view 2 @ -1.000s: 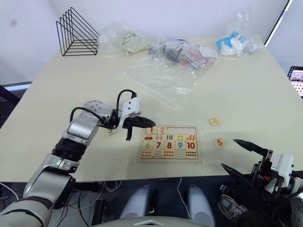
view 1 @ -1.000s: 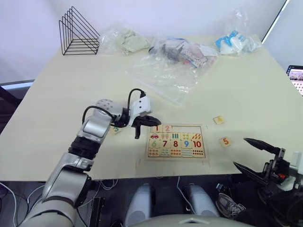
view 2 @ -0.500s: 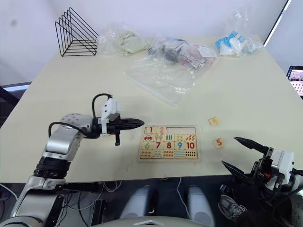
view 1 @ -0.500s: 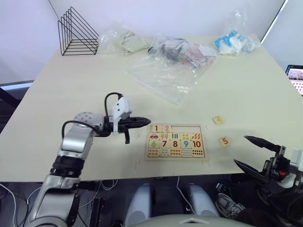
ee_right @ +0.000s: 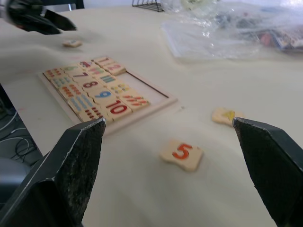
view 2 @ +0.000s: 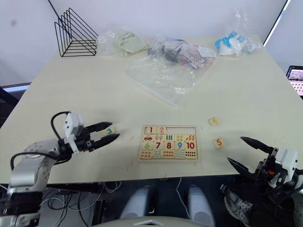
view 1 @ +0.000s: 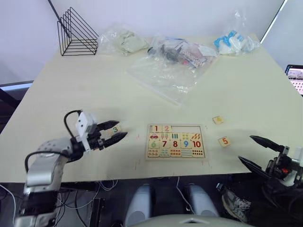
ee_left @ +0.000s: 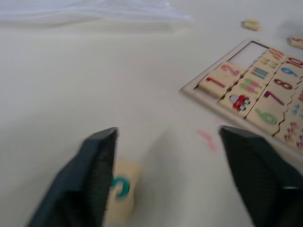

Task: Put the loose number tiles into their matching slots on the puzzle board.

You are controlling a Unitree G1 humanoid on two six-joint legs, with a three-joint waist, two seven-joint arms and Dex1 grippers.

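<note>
Back swings the left gripper (view 1: 110,135) from the board's far left corner, well out to the robot's left, and now its fingers stand apart around the 3 tile (view 1: 115,128) on the table. From the head views, the puzzle board (view 1: 176,141) lies flat with 1 and 2 seated in the top row and three slots (view 1: 187,128) bare beside them; the 4 tile (view 1: 218,120) and the 5 tile (view 1: 224,141) wait off its right edge, and the right gripper (view 1: 258,151) hangs spread at the table's near edge. From the left wrist, one finger (ee_left: 97,165) sits right against the 3, so closing now could, I'd say, nudge it sideways or pinch a corner and flip it. From the right wrist, the 5 lies between wide-open fingers (ee_right: 75,156), the board beyond; a hasty reach risks pushing it away.
</note>
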